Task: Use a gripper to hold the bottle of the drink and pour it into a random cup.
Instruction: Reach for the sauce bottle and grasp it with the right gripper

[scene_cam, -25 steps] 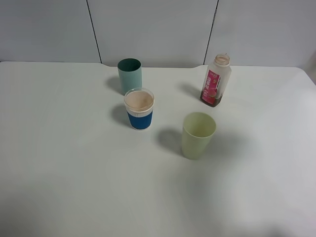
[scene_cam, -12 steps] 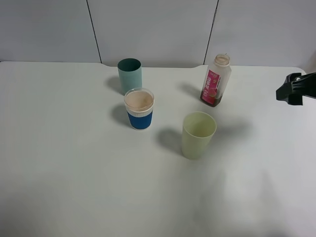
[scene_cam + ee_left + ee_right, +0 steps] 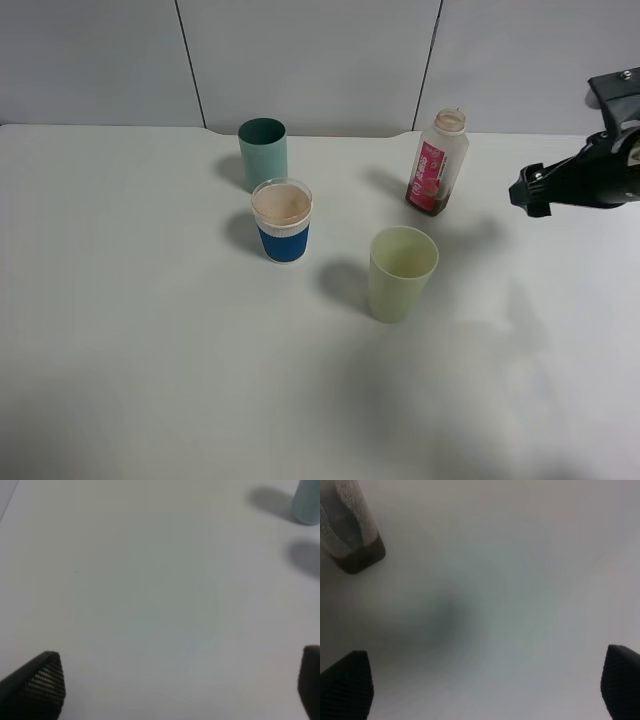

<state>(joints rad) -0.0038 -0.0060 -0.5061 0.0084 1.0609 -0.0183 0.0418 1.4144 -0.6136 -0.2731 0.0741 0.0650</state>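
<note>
The bottle (image 3: 438,163) stands upright at the back right of the white table (image 3: 140,330), with a pink label, an open neck and a little brown drink (image 3: 424,205) at its base. Its base also shows blurred in the right wrist view (image 3: 355,555). The pale yellow-green cup (image 3: 401,272) stands in front of it, upright. My right gripper (image 3: 530,192) hangs above the table to the right of the bottle, clear of it. In the right wrist view (image 3: 485,690) its fingers are wide apart and empty. My left gripper (image 3: 180,690) is open and empty over bare table.
A teal cup (image 3: 264,152) stands at the back centre; it also shows in the left wrist view (image 3: 306,502). A clear cup with a blue sleeve (image 3: 282,221), holding brown liquid, stands in front of it. A grey panelled wall (image 3: 320,60) runs behind the table.
My right arm has come in from the right edge and moved left toward the bottle. The bottle and the cups have not moved.
</note>
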